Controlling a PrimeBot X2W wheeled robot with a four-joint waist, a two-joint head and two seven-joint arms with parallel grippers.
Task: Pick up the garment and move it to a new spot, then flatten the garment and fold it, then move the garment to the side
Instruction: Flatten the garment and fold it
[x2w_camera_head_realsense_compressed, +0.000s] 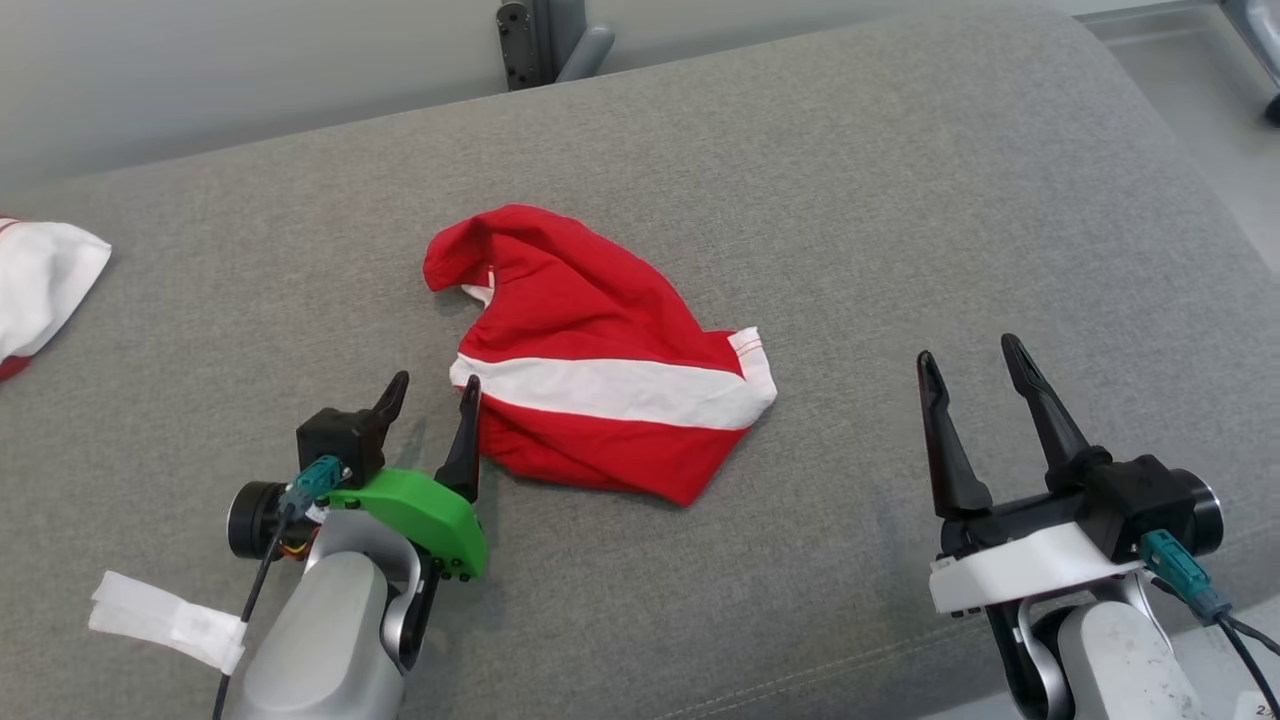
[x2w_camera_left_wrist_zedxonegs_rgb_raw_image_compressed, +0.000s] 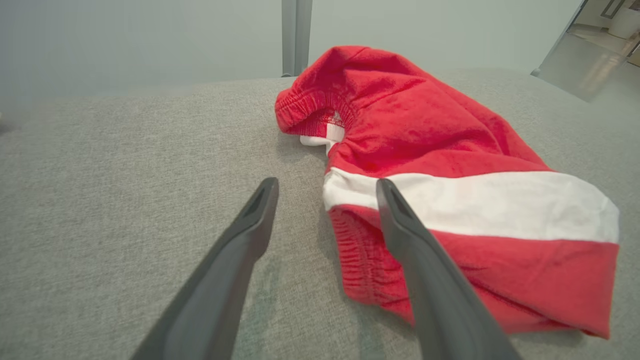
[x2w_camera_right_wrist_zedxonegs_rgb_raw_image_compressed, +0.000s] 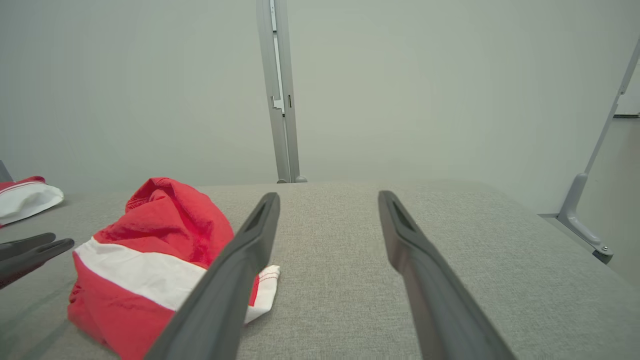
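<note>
A pair of red shorts (x2w_camera_head_realsense_compressed: 590, 340) lies crumpled near the middle of the grey fabric-covered worktop (x2w_camera_head_realsense_compressed: 900, 200). A broad white band crosses the shorts from the left edge to the right corner, with red cloth above and below it. At the far end the cloth is bunched into a raised hump. In the left wrist view the gathered elastic waistband (x2w_camera_left_wrist_zedxonegs_rgb_raw_image_compressed: 310, 107) curls open there, showing a bit of white lining. A hem with red stitching on white shows at the right corner. The garment is not flat: folds run through the upper red part and the lower edge is tucked under itself.

The left gripper (x2w_camera_head_realsense_compressed: 436, 382) sits at the near left edge of the shorts, its fingers spread wide and holding nothing. Its inner finger (x2w_camera_left_wrist_zedxonegs_rgb_raw_image_compressed: 400, 220) stands right at the end of the white band, probably brushing the cloth, though contact is hard to confirm. A green bracket (x2w_camera_head_realsense_compressed: 420, 510) sits on that wrist.

The right gripper (x2w_camera_head_realsense_compressed: 968, 352) hovers over bare worktop well to the right of the shorts, its fingers also wide apart and empty.

A second white and red cloth (x2w_camera_head_realsense_compressed: 40, 290) rests at the far left edge. A grey metal post (x2w_camera_right_wrist_zedxonegs_rgb_raw_image_compressed: 280, 100) rises behind the worktop.
</note>
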